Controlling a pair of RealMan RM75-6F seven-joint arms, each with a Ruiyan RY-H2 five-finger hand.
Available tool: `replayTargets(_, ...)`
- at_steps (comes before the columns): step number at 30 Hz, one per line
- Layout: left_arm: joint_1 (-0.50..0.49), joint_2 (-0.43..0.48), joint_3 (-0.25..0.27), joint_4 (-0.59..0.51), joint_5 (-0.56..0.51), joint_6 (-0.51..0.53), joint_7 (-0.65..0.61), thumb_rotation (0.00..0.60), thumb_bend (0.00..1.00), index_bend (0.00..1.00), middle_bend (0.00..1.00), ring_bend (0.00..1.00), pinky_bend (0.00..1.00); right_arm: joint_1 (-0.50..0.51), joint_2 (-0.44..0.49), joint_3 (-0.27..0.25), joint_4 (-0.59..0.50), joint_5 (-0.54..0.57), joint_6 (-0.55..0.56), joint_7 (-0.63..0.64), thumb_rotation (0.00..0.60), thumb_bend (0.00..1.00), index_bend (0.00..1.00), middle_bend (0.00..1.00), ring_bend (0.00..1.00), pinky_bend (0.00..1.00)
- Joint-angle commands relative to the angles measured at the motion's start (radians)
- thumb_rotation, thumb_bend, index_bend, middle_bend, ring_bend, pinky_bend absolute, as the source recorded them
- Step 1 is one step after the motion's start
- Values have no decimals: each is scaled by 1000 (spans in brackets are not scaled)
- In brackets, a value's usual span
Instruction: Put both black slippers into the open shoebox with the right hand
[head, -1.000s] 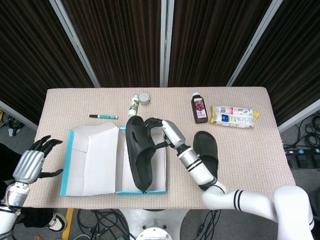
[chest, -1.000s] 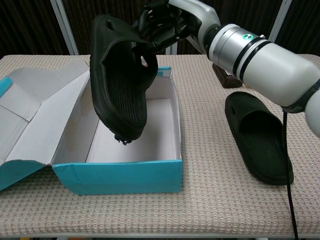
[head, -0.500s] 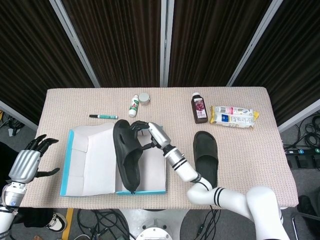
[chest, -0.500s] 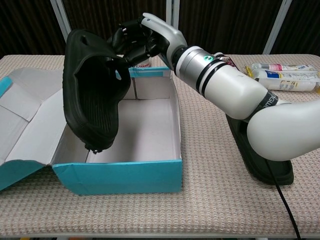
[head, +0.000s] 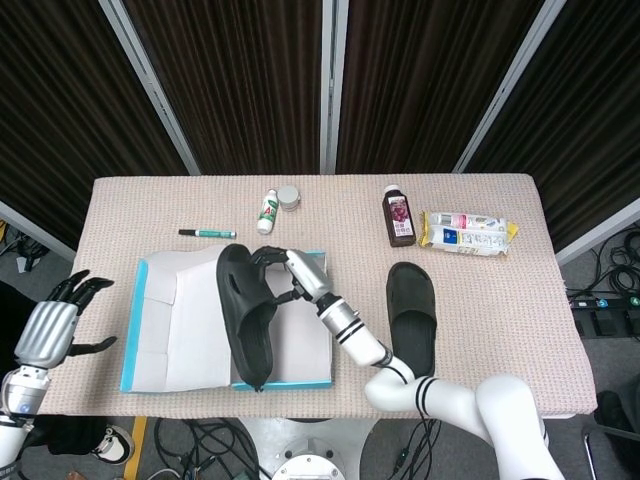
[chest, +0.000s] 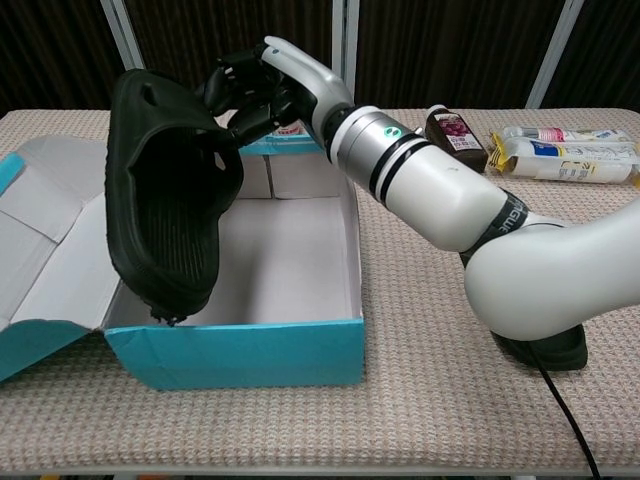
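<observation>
Beige-clothed bench (head: 500, 300): 1 black slipper (chest: 165, 205) is gripped by the right hand (chest: 265, 85) over the open shoebox (chest: 300, 340); the second slipper (head: 412, 315) is left outside.

Two black slippers show: one slipper (head: 243, 318) raised over the shoebox (head: 182, 340) in the fingers (head: 272, 262) of the right hand (head: 292, 272), the other slipper (head: 411, 315) lying flat toward the worktop's (head: 500, 300) right side. There is one shoebox (teal outside, white inside). Along the far edge stand two bottles, a white bottle (head: 267, 212) and a dark bottle (head: 399, 216), plus one small round tin (head: 289, 197), one pen (head: 207, 233) and one wrapped packet (head: 467, 232). Two hands are visible, counting the left hand (head: 55, 325).
</observation>
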Motion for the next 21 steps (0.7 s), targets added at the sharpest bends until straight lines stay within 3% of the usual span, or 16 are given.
replayTargets(1, 2, 1, 0, 8, 1, 3, -9, 600, 3, 208, 210, 90, 176, 6, -17, -1, 21, -2, -3, 4, 600, 82, 621, 497, 337, 350)
replayTargets(21, 11, 5, -3, 39, -5, 7, -48, 600, 4, 207, 210, 91, 176, 46, -88, -1, 153, -7, -48, 50, 600, 82, 621, 495, 337, 351)
